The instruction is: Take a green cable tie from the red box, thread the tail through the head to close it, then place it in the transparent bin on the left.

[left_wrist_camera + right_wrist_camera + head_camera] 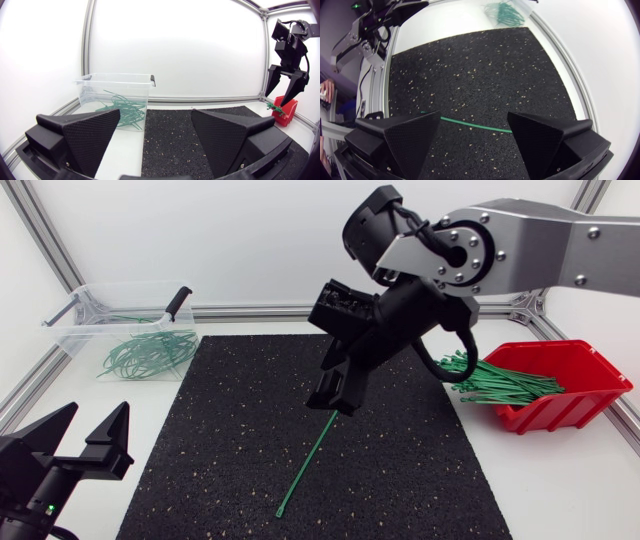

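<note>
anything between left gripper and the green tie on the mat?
Nothing: only white tabletop and bare speckled black mat lie between the left gripper and the straight green cable tie, seen in the head view.

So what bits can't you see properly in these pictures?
1. Green tie: head view, its upper end is covered by the right jaws; right wrist view, one end vanishes behind them.
2. Red box: tiny in the left wrist view.
3. Ties in the bin: head view, too tangled to count.
</note>
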